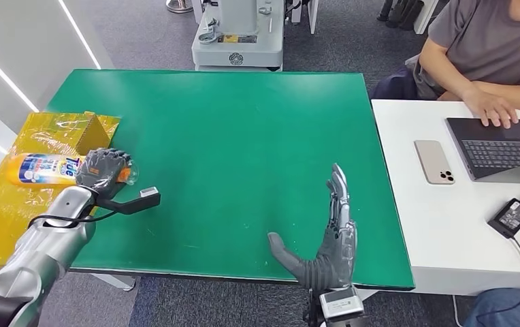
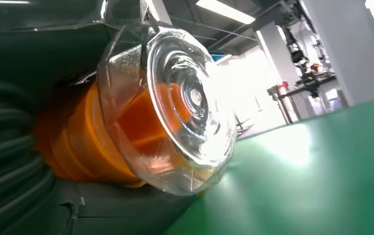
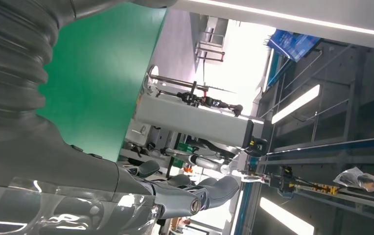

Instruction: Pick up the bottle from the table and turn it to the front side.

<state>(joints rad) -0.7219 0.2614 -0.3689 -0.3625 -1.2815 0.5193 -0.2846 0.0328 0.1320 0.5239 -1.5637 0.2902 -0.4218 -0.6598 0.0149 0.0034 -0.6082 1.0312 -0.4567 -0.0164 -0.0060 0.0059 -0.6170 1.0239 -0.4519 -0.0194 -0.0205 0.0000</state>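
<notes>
Left robot hand (image 1: 105,170) gripped the cap end of the orange detergent bottle (image 1: 43,169), which lay on its side over yellow packaging (image 1: 12,204) at the green tabletop's (image 1: 244,157) left edge. Right robot hand (image 1: 331,238) stood wide, fingers straight, holding nothing.

Neck of orange Tide-labelled plastic bottle (image 1: 43,169) hidden under grey left hand (image 1: 104,170). Finer label print too small to read.
</notes>
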